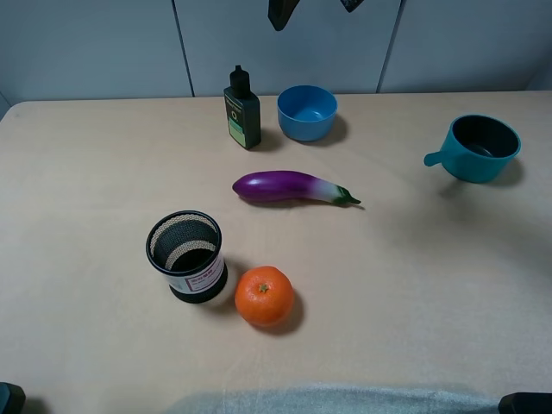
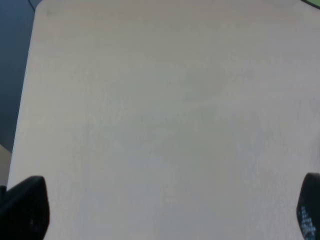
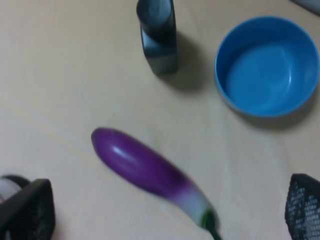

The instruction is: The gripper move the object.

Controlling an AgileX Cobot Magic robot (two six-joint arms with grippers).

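Right end effector (image 3: 165,210), fingers spread, hovers seemingly well short of upright bottle (image 3: 159,37).

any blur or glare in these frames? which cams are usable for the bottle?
Exterior high: sharp, soft even light, short shadows; bottle label legible as a shape, no glare. Right wrist: motion-blurred, eggplant smeared, bottle soft-edged but recognizable beside the blue bowl. Left wrist: only bare table, washed-out and featureless; no bottle there.
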